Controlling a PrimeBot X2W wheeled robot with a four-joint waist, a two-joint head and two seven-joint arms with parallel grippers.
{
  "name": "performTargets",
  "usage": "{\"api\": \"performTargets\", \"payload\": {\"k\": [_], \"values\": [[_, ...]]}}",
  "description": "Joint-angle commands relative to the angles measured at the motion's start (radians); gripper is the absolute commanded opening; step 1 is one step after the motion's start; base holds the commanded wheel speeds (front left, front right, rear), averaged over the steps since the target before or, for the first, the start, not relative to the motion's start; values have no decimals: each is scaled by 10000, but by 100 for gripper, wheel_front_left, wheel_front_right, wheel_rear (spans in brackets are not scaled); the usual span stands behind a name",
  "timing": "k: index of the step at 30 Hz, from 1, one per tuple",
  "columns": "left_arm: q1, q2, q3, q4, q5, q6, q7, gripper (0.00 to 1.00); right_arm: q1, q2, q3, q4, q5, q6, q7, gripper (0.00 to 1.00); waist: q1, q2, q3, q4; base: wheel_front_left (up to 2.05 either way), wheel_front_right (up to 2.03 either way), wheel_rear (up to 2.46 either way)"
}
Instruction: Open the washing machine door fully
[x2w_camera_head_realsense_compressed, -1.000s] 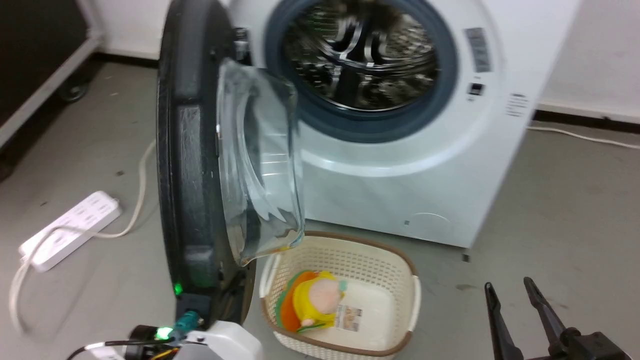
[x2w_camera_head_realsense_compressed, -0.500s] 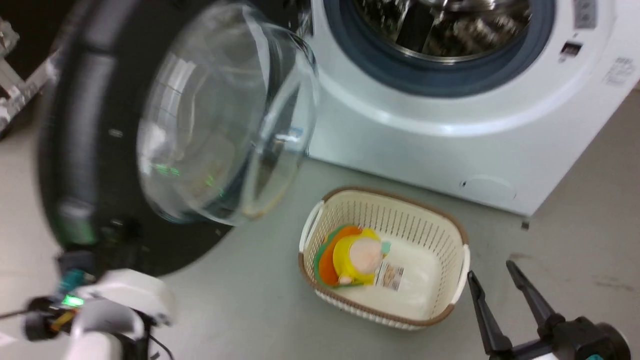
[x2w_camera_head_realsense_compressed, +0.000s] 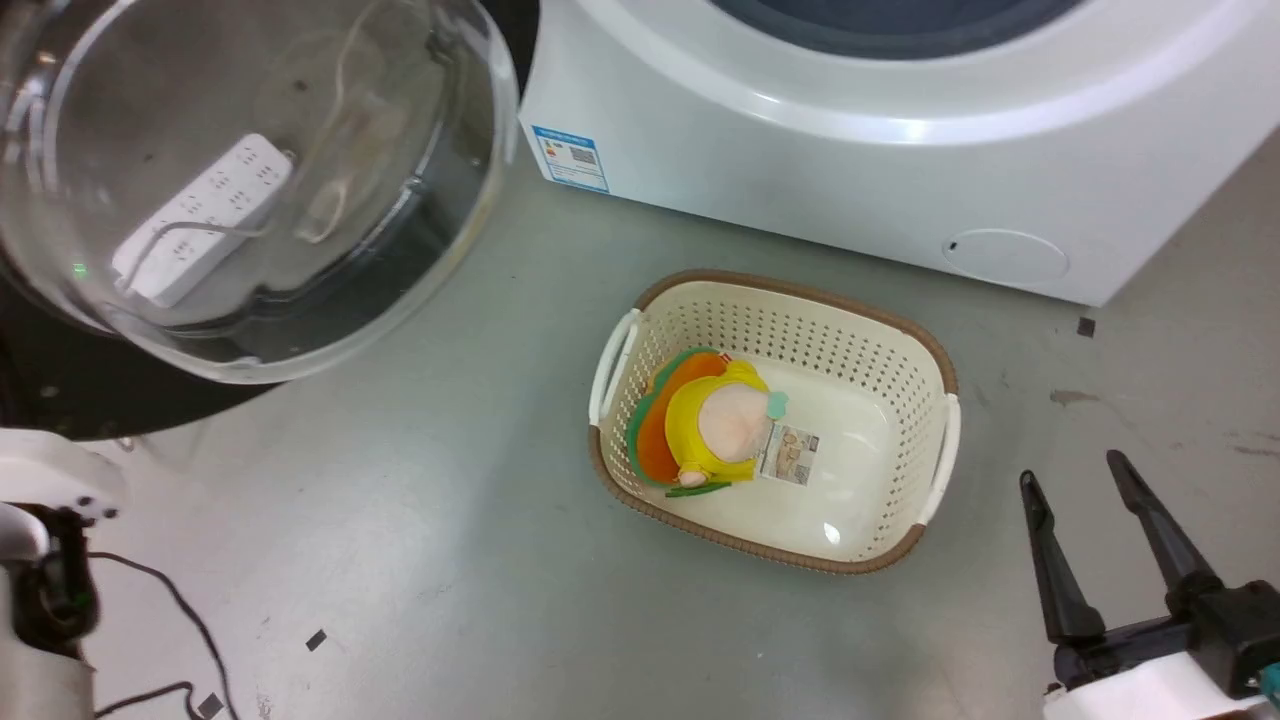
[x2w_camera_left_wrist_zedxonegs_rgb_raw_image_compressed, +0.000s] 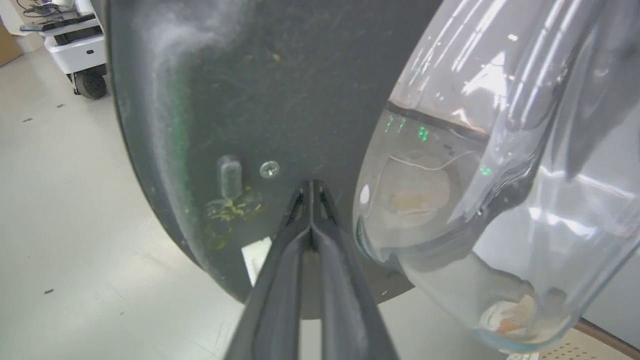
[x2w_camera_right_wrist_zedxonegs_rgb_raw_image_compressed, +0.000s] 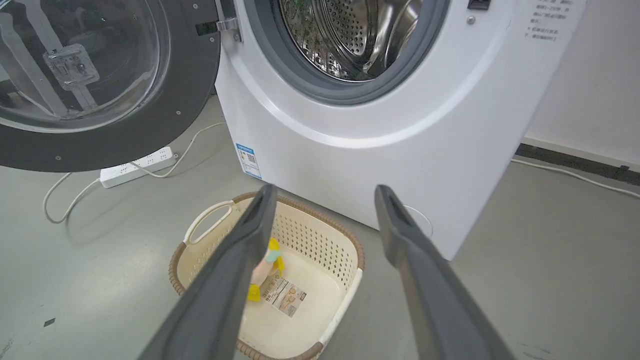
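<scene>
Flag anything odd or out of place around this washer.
Yellowish specks cling to the dark inner face of the washing machine door, near the shut left gripper. A power strip lies on the floor by the open door, cord looping loose.

A cream perforated laundry basket (x2w_camera_head_realsense_compressed: 780, 287) with a brown rim sits on the grey floor (x2w_camera_head_realsense_compressed: 450, 520), just right of centre in the head view. Inside it, toward nine o'clock, lies a yellow and orange plush toy (x2w_camera_head_realsense_compressed: 715, 425), and a small printed card (x2w_camera_head_realsense_compressed: 790, 452) touches the toy at its three o'clock. In the right wrist view a white power strip (x2w_camera_right_wrist_zedxonegs_rgb_raw_image_compressed: 137, 167) lies at ten o'clock from the basket, its cord (x2w_camera_right_wrist_zedxonegs_rgb_raw_image_compressed: 50, 200) looping off toward nine. A thin white cable (x2w_camera_right_wrist_zedxonegs_rgb_raw_image_compressed: 575, 175) runs along the foot of the wall (x2w_camera_right_wrist_zedxonegs_rgb_raw_image_compressed: 590, 100) at three o'clock. A wheeled white cart (x2w_camera_left_wrist_zedxonegs_rgb_raw_image_compressed: 75, 50) stands at eleven o'clock in the left wrist view.
</scene>
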Motion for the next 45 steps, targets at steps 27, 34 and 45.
{"api": "performTargets", "payload": {"k": [27, 34, 45], "values": [[2594, -1408, -2396, -2138, 1118, -321, -927, 0, 179, 675, -384, 749, 58, 8, -389, 100, -3, 0, -3189, -1694, 0, 0, 0], [3495, -1901, -3209, -2912, 1562, -97, -930, 0, 452, 744, -445, 713, 53, 8, -398, 100, -3, 0, -3541, -2355, 0, 0, 0], [4216, -2294, -4165, -2587, 2099, 70, -1086, 100, 776, 838, -491, 677, 220, 8, -401, 100, -3, 0, -3727, -2999, 0, 0, 0]]}}
